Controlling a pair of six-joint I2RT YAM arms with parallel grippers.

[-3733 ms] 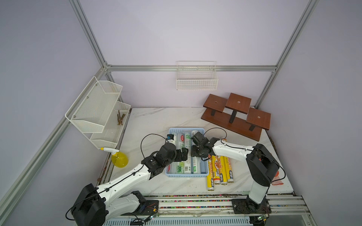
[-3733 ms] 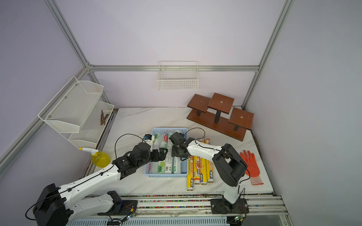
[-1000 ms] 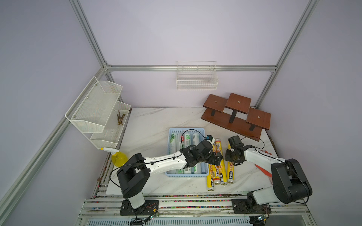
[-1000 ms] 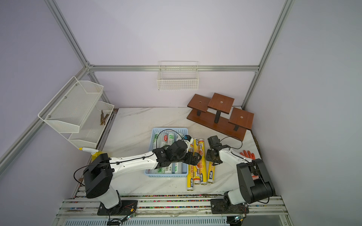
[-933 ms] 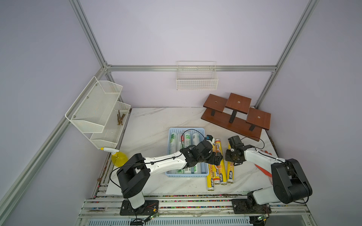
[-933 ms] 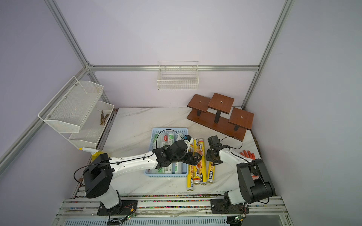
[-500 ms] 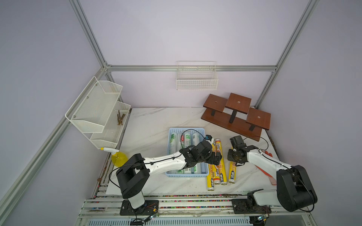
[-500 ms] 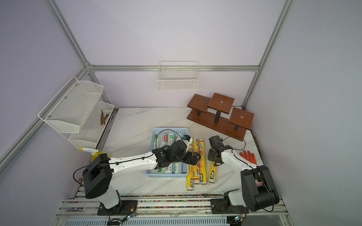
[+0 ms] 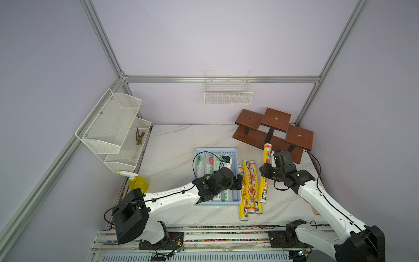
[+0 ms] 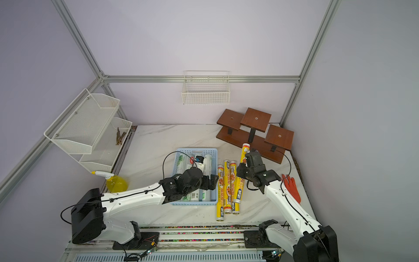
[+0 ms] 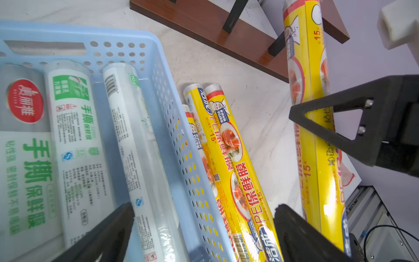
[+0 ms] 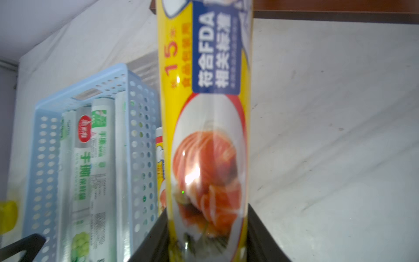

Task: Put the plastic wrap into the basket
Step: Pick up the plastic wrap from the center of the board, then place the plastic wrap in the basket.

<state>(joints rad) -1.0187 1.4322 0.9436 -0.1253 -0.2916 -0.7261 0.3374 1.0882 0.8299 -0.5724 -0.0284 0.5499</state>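
Note:
The light-blue basket (image 9: 216, 150) (image 10: 196, 150) holds several white plastic wrap rolls with green print (image 11: 74, 136). Three yellow plastic wrap rolls (image 9: 249, 188) (image 10: 226, 188) lie on the table against the basket's right side. My right gripper (image 9: 264, 171) (image 12: 207, 217) is shut on another yellow roll (image 9: 265, 158) (image 12: 208, 147), gripped near its middle and held off the table, right of those three. My left gripper (image 9: 238, 181) (image 11: 204, 208) is open and holds nothing. It hovers over the basket's right wall (image 11: 172, 127), one finger over the basket and one over the yellow rolls.
A brown wooden stepped stand (image 9: 274, 131) is behind the held roll. An orange glove (image 10: 292, 188) lies at the right edge by the right arm. A yellow spray bottle (image 9: 138, 182) and a white mesh rack (image 9: 113, 127) are at the left. A wire basket (image 9: 227, 90) hangs on the back wall.
My right gripper closed on the rightmost yellow roll, drew it a little to the right and lifted it off the table. My left arm has moved to the right.

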